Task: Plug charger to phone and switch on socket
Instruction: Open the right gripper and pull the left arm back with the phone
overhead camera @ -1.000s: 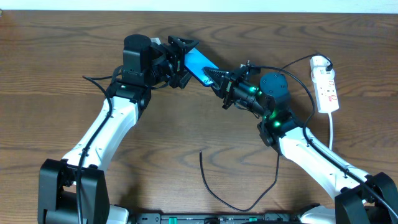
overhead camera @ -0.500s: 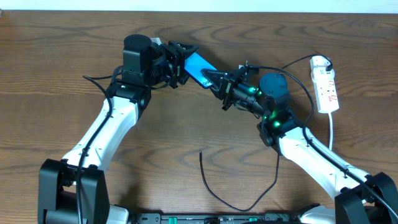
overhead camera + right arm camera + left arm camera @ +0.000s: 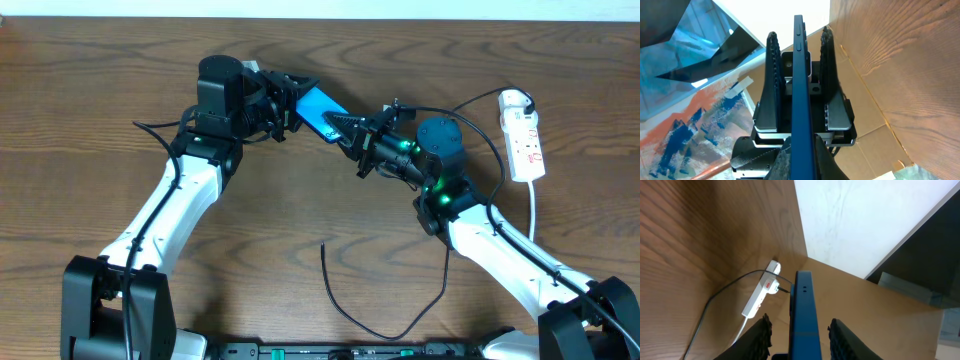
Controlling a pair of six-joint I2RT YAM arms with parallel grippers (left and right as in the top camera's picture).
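Note:
The phone point(image 3: 318, 106), blue with a black edge, hangs in the air between both arms, seen edge-on in the wrist views point(image 3: 804, 315) point(image 3: 801, 100). My right gripper point(image 3: 345, 130) point(image 3: 802, 155) is shut on its lower right end. My left gripper point(image 3: 290, 100) point(image 3: 800, 321) straddles the upper left end, its fingers point(image 3: 771, 75) standing close to each face with a narrow gap on both sides. The charger point(image 3: 385, 325), a thin black cable, lies looped on the table near the front, its plug tip point(image 3: 322, 243) free. The white socket point(image 3: 525, 135) point(image 3: 760, 292) lies at the far right.
The socket's white cord point(image 3: 533, 215) runs toward the front past the right arm. A black cable point(image 3: 470, 105) arcs from the right arm to the socket's top end. Brown wooden table point(image 3: 100, 120) all round; a white wall behind its far edge.
My left gripper's jaws have narrowed around the phone's upper end. The phone, the right gripper and the cable have stayed in place.

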